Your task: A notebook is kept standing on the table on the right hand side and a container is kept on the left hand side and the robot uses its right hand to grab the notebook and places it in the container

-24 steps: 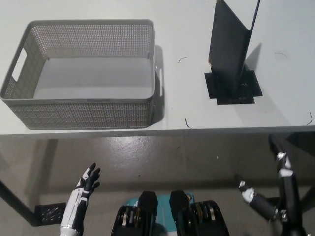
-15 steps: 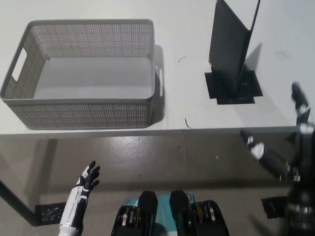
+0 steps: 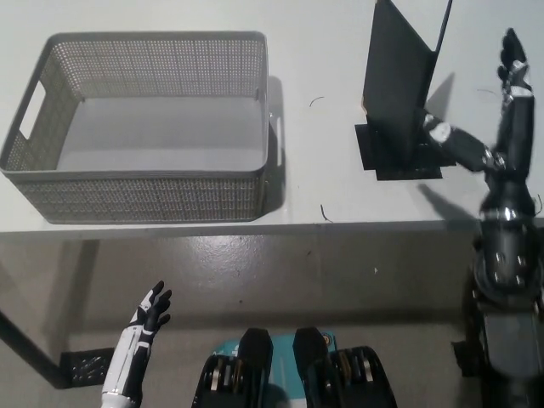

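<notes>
Notebook grabbing is the step in hand, and nothing is held yet. Largest is the white desk [image 3: 340, 34], then the grey mesh container [image 3: 144, 191], empty, at its left front edge. The black notebook [image 3: 395, 76] stands upright, covers parted, near the right front edge. The right hand [image 3: 493, 110] hovers just right of it, spread wide. It should close across both covers without tipping them. The left hand [image 3: 149, 314] rests below the desk, fingers apart.

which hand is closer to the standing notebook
Right. The black right hand is raised open just right of the notebook, not touching it; the white left hand hangs below the table edge, far left.
</notes>
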Tool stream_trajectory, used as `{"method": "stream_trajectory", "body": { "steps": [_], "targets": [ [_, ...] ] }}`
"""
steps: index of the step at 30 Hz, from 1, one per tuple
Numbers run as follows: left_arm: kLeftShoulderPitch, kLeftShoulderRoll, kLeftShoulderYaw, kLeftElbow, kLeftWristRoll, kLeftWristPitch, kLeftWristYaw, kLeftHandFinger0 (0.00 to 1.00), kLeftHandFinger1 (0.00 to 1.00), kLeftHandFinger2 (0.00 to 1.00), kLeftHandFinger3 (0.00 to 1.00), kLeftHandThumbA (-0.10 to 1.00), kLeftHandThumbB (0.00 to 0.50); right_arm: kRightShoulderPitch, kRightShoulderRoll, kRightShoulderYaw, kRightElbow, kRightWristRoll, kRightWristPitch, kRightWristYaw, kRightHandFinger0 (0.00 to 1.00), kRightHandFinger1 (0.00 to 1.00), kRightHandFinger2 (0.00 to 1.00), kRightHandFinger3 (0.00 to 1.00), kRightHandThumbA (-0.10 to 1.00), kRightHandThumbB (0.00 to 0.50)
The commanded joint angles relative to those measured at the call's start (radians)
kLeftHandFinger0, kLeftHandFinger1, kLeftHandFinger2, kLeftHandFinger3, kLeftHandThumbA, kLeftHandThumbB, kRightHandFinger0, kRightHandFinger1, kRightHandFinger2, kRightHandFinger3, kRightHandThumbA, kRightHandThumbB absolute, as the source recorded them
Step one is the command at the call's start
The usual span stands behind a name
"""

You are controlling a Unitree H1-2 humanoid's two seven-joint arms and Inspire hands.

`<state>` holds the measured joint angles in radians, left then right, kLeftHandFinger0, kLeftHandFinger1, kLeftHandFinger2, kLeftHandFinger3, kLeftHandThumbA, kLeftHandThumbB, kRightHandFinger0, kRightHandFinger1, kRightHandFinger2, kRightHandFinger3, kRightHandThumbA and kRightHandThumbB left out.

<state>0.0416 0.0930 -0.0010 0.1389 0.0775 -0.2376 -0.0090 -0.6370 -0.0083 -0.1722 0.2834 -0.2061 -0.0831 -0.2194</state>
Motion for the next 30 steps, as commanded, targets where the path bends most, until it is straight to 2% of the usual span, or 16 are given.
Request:
{"method": "stream_trajectory", "body": {
  "steps": [1, 7, 9, 10, 15, 19, 20, 21, 22, 23, 24, 25, 26, 27, 28, 30],
  "targets": [
    [0.009, 0.007, 0.001, -0.022, 0.009, -0.053, 0.006, 1.0, 1.0, 1.0, 1.0, 1.0, 0.298, -0.152, -0.016, -0.05, 0.152, 0.135, 0.045, 0.014, 1.0, 1.0, 1.0, 1.0, 1.0, 0.429],
    [0.01, 0.006, 0.003, -0.016, 0.004, -0.063, 0.005, 1.0, 1.0, 1.0, 1.0, 1.0, 0.292, -0.326, -0.033, -0.098, 0.46, 0.193, -0.016, 0.004, 1.0, 1.0, 1.0, 1.0, 1.0, 0.5],
    [0.011, 0.005, 0.003, -0.017, 0.005, -0.063, 0.007, 1.0, 1.0, 1.0, 1.0, 1.0, 0.299, -0.373, -0.041, -0.108, 0.553, 0.214, -0.039, 0.01, 1.0, 1.0, 1.0, 1.0, 1.0, 0.5],
    [0.014, 0.005, 0.004, -0.018, 0.005, -0.063, 0.007, 1.0, 1.0, 1.0, 1.0, 1.0, 0.31, -0.397, -0.043, -0.11, 0.611, 0.223, -0.055, 0.013, 1.0, 1.0, 1.0, 1.0, 1.0, 0.482],
    [0.015, 0.009, 0.0, -0.011, 0.004, -0.072, 0.0, 1.0, 1.0, 1.0, 1.0, 1.0, 0.287, -0.506, -0.053, -0.115, 0.873, 0.246, -0.107, 0.02, 1.0, 1.0, 1.0, 1.0, 1.0, 0.5],
    [0.023, 0.002, -0.001, -0.009, 0.004, -0.081, 0.004, 1.0, 1.0, 1.0, 1.0, 1.0, 0.274, -0.561, -0.056, -0.096, 1.013, 0.236, -0.106, 0.02, 1.0, 1.0, 1.0, 1.0, 1.0, 0.468],
    [0.024, 0.0, -0.002, -0.015, 0.003, -0.076, 0.003, 1.0, 1.0, 1.0, 1.0, 1.0, 0.277, -0.57, -0.055, -0.097, 1.042, 0.239, -0.103, 0.016, 1.0, 1.0, 1.0, 1.0, 0.97, 0.467],
    [0.022, -0.001, -0.001, -0.012, -0.002, -0.078, 0.002, 1.0, 1.0, 1.0, 1.0, 1.0, 0.283, -0.578, -0.05, -0.117, 1.066, 0.261, -0.1, 0.0, 1.0, 1.0, 1.0, 1.0, 0.86, 0.47],
    [0.023, 0.001, -0.003, -0.017, -0.007, -0.07, -0.005, 1.0, 1.0, 1.0, 1.0, 1.0, 0.293, -0.592, -0.043, -0.161, 1.089, 0.306, -0.066, -0.037, 1.0, 1.0, 1.0, 1.0, 0.63, 0.449],
    [0.025, 0.0, -0.001, -0.023, -0.017, -0.069, -0.008, 1.0, 1.0, 1.0, 1.0, 1.0, 0.285, -0.596, -0.043, -0.171, 1.107, 0.313, -0.026, -0.064, 1.0, 1.0, 1.0, 1.0, 0.47, 0.355],
    [0.025, -0.001, -0.001, -0.026, -0.019, -0.065, -0.008, 1.0, 1.0, 1.0, 1.0, 1.0, 0.285, -0.597, -0.043, -0.176, 1.115, 0.316, -0.022, -0.077, 0.72, 0.81, 0.94, 1.0, 0.26, 0.333],
    [0.027, -0.002, -0.001, -0.034, -0.021, -0.06, -0.009, 1.0, 1.0, 1.0, 1.0, 1.0, 0.282, -0.585, -0.038, -0.181, 1.119, 0.315, -0.052, -0.119, 0.14, 0.2, 0.29, 0.52, 0.02, 0.138],
    [0.027, 0.001, 0.0, -0.038, -0.022, -0.057, -0.011, 1.0, 1.0, 1.0, 1.0, 1.0, 0.282, -0.577, -0.036, -0.187, 1.12, 0.319, -0.077, -0.127, 0.01, 0.01, 0.22, 0.29, -0.1, 0.175],
    [0.022, 0.004, 0.002, -0.038, -0.024, -0.054, -0.013, 1.0, 1.0, 1.0, 1.0, 1.0, 0.283, -0.57, -0.034, -0.2, 1.12, 0.333, -0.1, -0.118, 0.0, 0.06, 0.37, 0.41, -0.1, 0.136],
    [0.02, 0.005, 0.003, -0.037, -0.025, -0.052, -0.013, 1.0, 1.0, 1.0, 1.0, 1.0, 0.283, -0.565, -0.033, -0.209, 1.119, 0.343, -0.113, -0.111, 0.0, 0.08, 0.43, 0.47, -0.1, 0.129],
    [0.02, 0.005, 0.005, -0.041, -0.019, -0.052, -0.007, 1.0, 1.0, 1.0, 1.0, 1.0, 0.274, -0.555, -0.032, -0.223, 1.114, 0.36, -0.141, -0.085, 0.0, 0.26, 0.68, 0.62, -0.1, 0.135]
  ]
}}
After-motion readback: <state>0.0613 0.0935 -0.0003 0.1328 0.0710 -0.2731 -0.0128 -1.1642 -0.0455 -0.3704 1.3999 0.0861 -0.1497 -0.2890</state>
